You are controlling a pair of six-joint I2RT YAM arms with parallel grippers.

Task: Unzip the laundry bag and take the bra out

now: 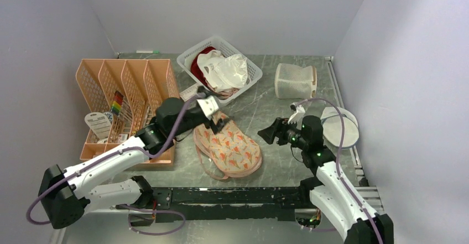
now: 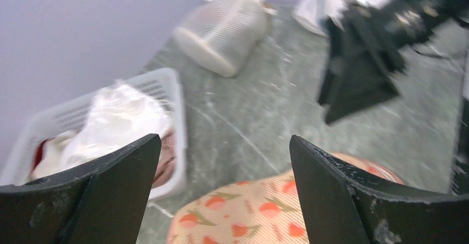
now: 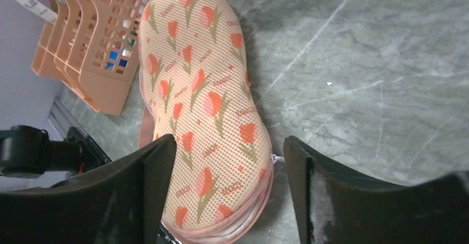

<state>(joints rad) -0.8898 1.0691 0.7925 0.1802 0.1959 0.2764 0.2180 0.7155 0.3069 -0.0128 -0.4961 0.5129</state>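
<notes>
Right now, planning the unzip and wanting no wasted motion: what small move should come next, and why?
Probably lower the left gripper onto the far end of the flat peach leaf-print fabric laundry bag to pin it: its jaws stand open above the fabric, the bag looks zipped shut, and the open right gripper hangs apart from it.

My grey bench [image 1: 276,111] carries the laundry bag [image 1: 229,147] near its middle and a peach organizer [image 1: 124,89] along the left edge. A white basket [image 1: 188,62] and a mesh cylinder [image 1: 295,81] sit by the far edge, and a mesh disc [image 1: 345,128] by the right edge.

L gripper [image 1: 220,123] was stretched fwd, jaws spread wide; R gripper [image 1: 267,134] faced left, jaws apart too.
</notes>
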